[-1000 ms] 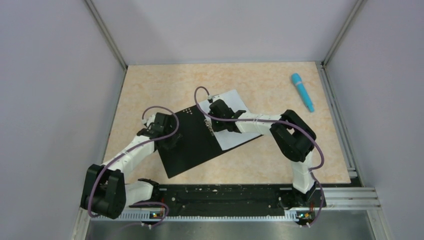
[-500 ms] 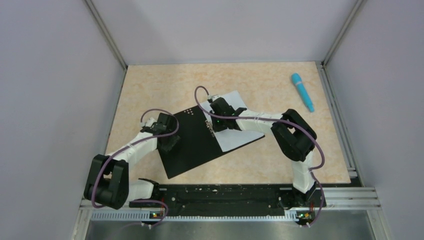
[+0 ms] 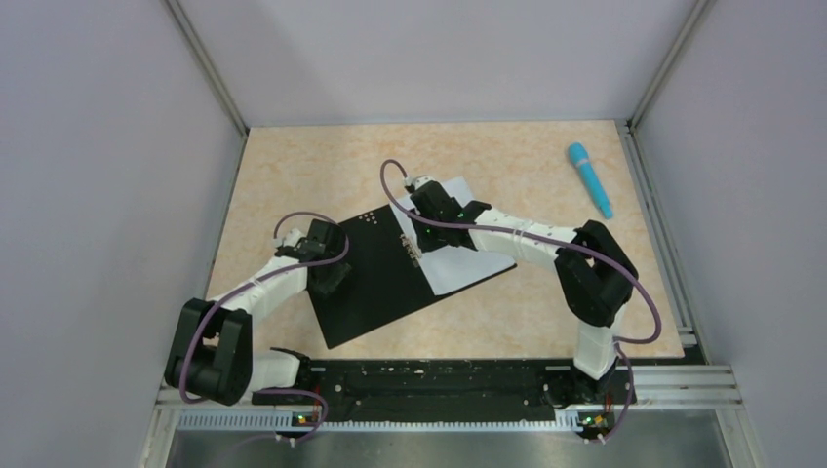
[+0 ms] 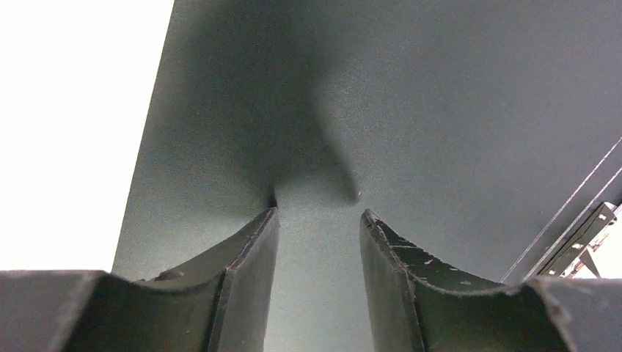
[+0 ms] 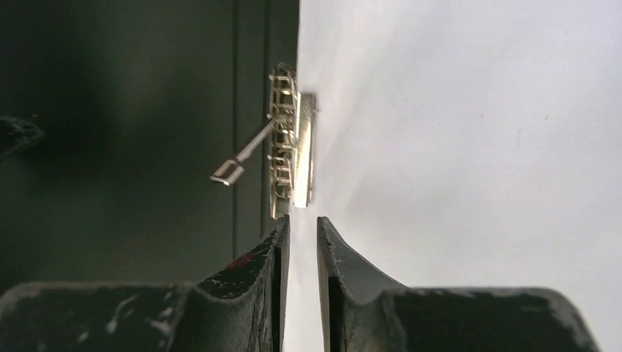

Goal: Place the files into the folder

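Observation:
The folder (image 3: pixel 375 288) lies open and slanted on the table, black inside up. The white files (image 3: pixel 470 261) cover its right half, beside the metal clip (image 3: pixel 411 250) at the spine. My left gripper (image 3: pixel 328 281) is open, its tips low over the black left half (image 4: pixel 440 110) with nothing between them. My right gripper (image 3: pixel 421 230) hovers at the spine just short of the clip (image 5: pixel 290 147). Its jaws stand a narrow gap apart and hold nothing. In the right wrist view the files (image 5: pixel 477 147) are on the right and the black cover (image 5: pixel 110 147) on the left.
A light blue pen-like stick (image 3: pixel 591 178) lies at the table's far right. Grey walls and metal rails (image 3: pixel 683 322) close the table in on three sides. The arms' base rail (image 3: pixel 439 385) runs along the near edge.
My right gripper's jaws have parted slightly and it has shifted a little toward the far side, its elbow swinging right. The left arm's shoulder moved earlier; its gripper stays on the folder.

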### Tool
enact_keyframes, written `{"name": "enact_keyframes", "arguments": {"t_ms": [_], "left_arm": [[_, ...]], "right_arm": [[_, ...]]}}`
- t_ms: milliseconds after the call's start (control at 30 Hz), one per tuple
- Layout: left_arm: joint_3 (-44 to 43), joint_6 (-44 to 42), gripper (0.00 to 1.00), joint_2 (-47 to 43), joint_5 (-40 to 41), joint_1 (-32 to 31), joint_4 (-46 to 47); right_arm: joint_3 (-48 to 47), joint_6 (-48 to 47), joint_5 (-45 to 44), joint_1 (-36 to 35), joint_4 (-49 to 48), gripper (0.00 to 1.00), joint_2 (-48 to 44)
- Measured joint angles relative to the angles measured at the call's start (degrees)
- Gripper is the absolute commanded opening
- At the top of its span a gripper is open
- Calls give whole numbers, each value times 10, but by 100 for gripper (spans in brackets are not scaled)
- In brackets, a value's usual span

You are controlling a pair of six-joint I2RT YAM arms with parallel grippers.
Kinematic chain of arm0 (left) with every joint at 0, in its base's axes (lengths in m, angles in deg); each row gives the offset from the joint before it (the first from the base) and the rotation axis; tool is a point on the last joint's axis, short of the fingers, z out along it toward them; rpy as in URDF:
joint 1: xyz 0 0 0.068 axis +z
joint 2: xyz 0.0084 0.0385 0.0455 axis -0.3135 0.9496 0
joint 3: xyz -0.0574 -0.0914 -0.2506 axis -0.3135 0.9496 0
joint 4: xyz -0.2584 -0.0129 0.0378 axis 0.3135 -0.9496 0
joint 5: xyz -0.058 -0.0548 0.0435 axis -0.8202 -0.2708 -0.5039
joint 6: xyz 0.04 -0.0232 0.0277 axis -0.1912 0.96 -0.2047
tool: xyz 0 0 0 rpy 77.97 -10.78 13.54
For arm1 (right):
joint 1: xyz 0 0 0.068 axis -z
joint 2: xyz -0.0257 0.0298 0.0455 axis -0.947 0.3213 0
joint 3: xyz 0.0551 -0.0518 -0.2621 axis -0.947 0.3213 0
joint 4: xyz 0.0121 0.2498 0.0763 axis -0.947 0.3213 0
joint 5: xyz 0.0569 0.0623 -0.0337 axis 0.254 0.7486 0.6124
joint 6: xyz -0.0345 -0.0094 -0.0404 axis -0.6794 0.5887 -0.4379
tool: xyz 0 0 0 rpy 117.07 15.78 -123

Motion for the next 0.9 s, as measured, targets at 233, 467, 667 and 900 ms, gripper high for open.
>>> {"name": "enact_keyframes", "arguments": {"t_ms": [233,467,667,900], "left_arm": [[0,2,50,0,1,0,0],[0,2,50,0,1,0,0],[0,3,49,0,1,0,0],[0,4,50,0,1,0,0]], "right_arm": [[-79,-47,-59,-53,44,22,1],[-141,-95,-105,-83,74,22,38],[-169,-126,-124,-86,100,22,81],[-199,-151,-147,-100,118,22,109]]}}
